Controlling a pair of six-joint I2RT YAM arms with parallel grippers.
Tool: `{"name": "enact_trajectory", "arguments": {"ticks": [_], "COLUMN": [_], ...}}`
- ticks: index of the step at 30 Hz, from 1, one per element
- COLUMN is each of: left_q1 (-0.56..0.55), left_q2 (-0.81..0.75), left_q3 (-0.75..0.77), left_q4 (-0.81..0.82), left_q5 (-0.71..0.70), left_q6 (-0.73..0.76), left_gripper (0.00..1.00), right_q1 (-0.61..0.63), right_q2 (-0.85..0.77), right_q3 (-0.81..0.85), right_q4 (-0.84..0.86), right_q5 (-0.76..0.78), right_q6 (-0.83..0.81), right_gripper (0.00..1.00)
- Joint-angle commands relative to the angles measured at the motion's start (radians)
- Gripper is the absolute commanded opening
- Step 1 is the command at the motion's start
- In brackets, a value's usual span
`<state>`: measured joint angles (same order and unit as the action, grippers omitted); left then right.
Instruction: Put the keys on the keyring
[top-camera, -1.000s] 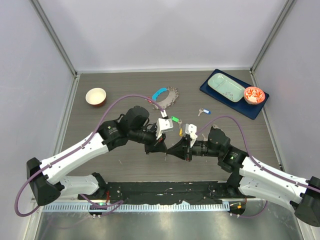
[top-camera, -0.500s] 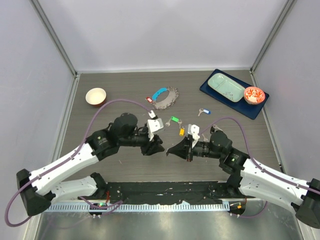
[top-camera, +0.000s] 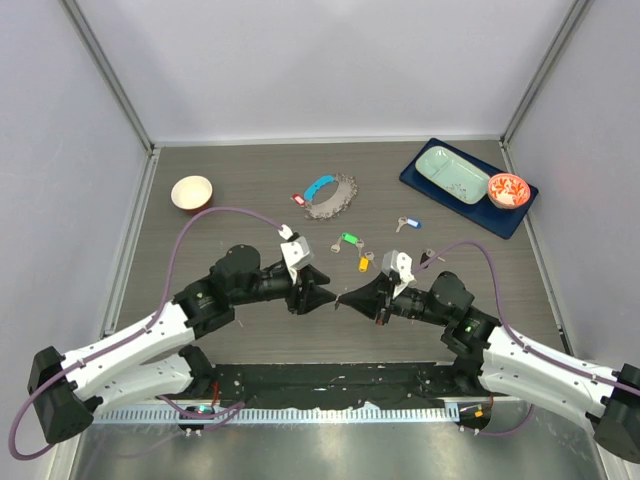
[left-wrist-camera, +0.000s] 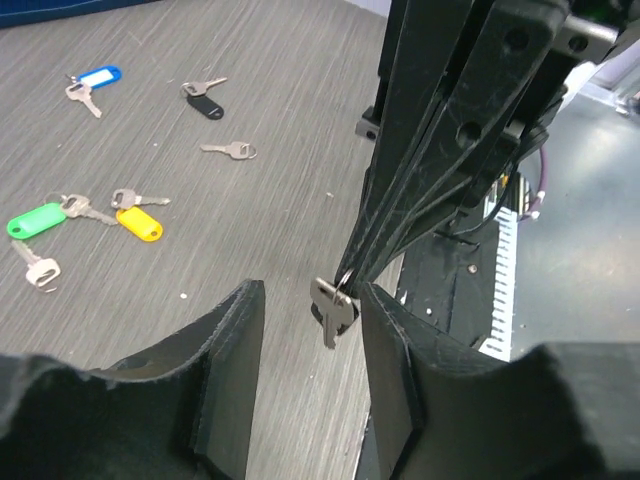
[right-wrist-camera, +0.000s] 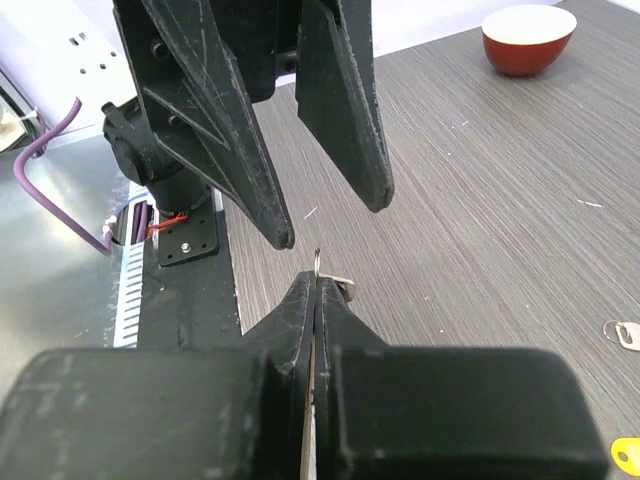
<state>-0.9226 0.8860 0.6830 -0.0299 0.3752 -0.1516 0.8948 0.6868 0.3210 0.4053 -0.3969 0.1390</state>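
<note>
Left claw (top-camera: 323, 296), apart, has swung round to face the right claw (top-camera: 347, 299), clamped on a key (left-wrist-camera: 329, 308); handover appears imminent.

The table (top-camera: 230, 170) has a dark grey-brown top with a fine wood grain that runs from side to side in the top view; the grain also shows clearly in both wrist views. Three plain, pale lilac-white walls enclose it: a back wall (top-camera: 320, 60), a left wall (top-camera: 50, 150) and a right wall (top-camera: 600, 150). A grey metal post stands in each back corner, the left post (top-camera: 108, 75) and the right post (top-camera: 542, 70). A black plate (top-camera: 330, 380) lies along the near edge, then a white toothed strip (top-camera: 330, 412), then a brushed metal shelf (top-camera: 320, 450). The light is even and soft, with faint shadows.
</note>
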Motion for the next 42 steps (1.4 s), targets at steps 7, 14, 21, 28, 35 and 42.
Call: {"name": "enact_trajectory", "arguments": {"ticks": [7,14,21,28,35,42], "left_q1": [-0.001,-0.001,0.002,0.002,0.004,0.004], "left_q2": [0.071,0.057,0.062,0.088,0.091,0.062], "left_q3": [-0.002,-0.026,-0.031,-0.027,-0.017,-0.007], "left_q4": [0.189,0.196,0.191,0.197,0.177,0.116], "left_q5": [0.085,0.085,0.123,0.16,0.171,0.145], "left_q6": [-0.059,-0.062,-0.062,-0.063,-0.039,0.032], "left_gripper": [0.36,0.36,0.31,0.26,0.0,0.0], "right_q1": [0.006,0.004,0.004,0.004,0.004,0.004], "right_q2": [-0.035,-0.047,-0.052,-0.052,-0.053,-0.087], "right_q3": [-0.034,-0.043,-0.046,-0.048,-0.048,-0.045], "right_q4": [0.147,0.145,0.147,0.15,0.142,0.058], "right_q5": [0.032,0.049,0.061,0.063,0.055,0.056], "right_q6": [0.048,0.045,0.045,0.047,0.045,0.033], "right_gripper": [0.01,0.01,0.01,0.01,0.01,0.04]}}
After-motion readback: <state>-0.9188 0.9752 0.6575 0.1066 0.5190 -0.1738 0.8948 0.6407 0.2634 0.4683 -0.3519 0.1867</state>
